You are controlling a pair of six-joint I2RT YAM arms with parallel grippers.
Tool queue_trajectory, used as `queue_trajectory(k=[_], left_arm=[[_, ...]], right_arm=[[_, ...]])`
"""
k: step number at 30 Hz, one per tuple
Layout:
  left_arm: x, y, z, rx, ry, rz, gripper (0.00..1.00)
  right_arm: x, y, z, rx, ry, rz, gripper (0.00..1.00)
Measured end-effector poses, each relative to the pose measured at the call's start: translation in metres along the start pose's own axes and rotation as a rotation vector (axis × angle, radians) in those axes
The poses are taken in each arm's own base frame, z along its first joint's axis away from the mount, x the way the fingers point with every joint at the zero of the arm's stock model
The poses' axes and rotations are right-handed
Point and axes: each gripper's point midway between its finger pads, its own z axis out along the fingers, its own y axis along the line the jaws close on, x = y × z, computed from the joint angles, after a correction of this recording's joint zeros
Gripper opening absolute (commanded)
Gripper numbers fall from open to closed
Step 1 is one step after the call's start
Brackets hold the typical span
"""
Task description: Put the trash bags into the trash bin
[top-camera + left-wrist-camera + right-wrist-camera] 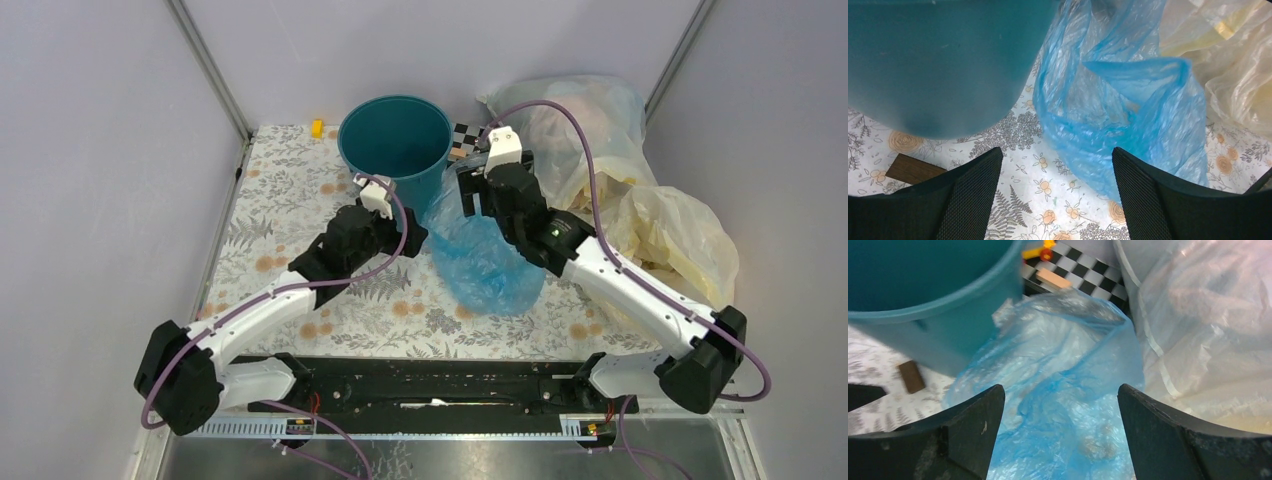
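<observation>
The teal trash bin stands upright at the back of the table. The crinkly blue trash bag lies on the table against the bin's right side. My left gripper is open and empty just left of the bag, by the bin's base. In the left wrist view the bin is at the upper left and the bag ahead to the right, past the gripper. My right gripper is open above the bag's far end. In the right wrist view the gripper hangs over the bag, with the bin to the left.
A large clear stuffed bag and a pale-yellow bag fill the right side. A checkerboard lies behind the bin, and a tan block lies on it. A brown block lies by the bin's base. A small yellow piece is at the back left.
</observation>
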Motion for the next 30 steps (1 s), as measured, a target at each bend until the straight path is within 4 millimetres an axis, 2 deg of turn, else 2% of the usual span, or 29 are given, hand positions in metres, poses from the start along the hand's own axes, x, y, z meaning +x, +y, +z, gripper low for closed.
queue_trajectory(k=[4, 7, 12, 16, 17, 19, 20, 21, 22, 23, 24, 26, 28, 29, 30], left_arm=[[0.012, 0.007, 0.010, -0.017, 0.039, -0.024, 0.79], [0.020, 0.011, 0.019, -0.022, 0.062, -0.051, 0.77], [0.028, 0.006, 0.034, 0.012, 0.085, -0.107, 0.73], [0.033, 0.002, 0.051, 0.029, 0.105, -0.142, 0.70], [0.030, 0.000, 0.055, 0.036, 0.094, -0.149, 0.67], [0.026, -0.003, 0.060, 0.046, 0.082, -0.167, 0.55], [0.024, -0.004, 0.063, 0.049, 0.075, -0.174, 0.47], [0.022, -0.005, 0.065, 0.055, 0.067, -0.181, 0.36], [0.021, -0.005, 0.066, 0.059, 0.062, -0.186, 0.22], [0.020, -0.007, 0.067, 0.063, 0.057, -0.193, 0.12], [0.019, -0.007, 0.068, 0.068, 0.053, -0.192, 0.08], [0.019, -0.008, 0.068, 0.074, 0.054, -0.194, 0.02], [0.020, -0.008, 0.068, 0.073, 0.057, -0.190, 0.02], [0.020, -0.007, 0.067, 0.072, 0.059, -0.187, 0.07], [0.020, -0.007, 0.066, 0.071, 0.062, -0.185, 0.16]], right_arm=[[0.022, -0.026, 0.022, 0.084, 0.077, 0.032, 0.93], [0.030, -0.034, 0.029, 0.104, 0.105, 0.065, 0.93], [0.034, -0.022, 0.031, 0.047, 0.120, 0.109, 0.95], [0.050, -0.006, 0.034, -0.023, 0.167, 0.123, 0.94], [0.055, -0.002, 0.036, -0.038, 0.182, 0.126, 0.94], [0.066, 0.005, 0.039, -0.062, 0.212, 0.133, 0.89], [0.072, 0.008, 0.040, -0.074, 0.229, 0.136, 0.85], [0.078, 0.011, 0.041, -0.083, 0.245, 0.137, 0.76], [0.083, 0.014, 0.042, -0.095, 0.262, 0.138, 0.72], [0.088, 0.017, 0.042, -0.106, 0.276, 0.139, 0.63], [0.092, 0.020, 0.041, -0.118, 0.292, 0.141, 0.56], [0.101, 0.025, 0.038, -0.146, 0.323, 0.144, 0.33], [0.106, 0.028, 0.034, -0.169, 0.341, 0.148, 0.09], [0.110, 0.029, 0.031, -0.180, 0.354, 0.154, 0.02], [0.112, 0.029, 0.026, -0.188, 0.361, 0.153, 0.00]])
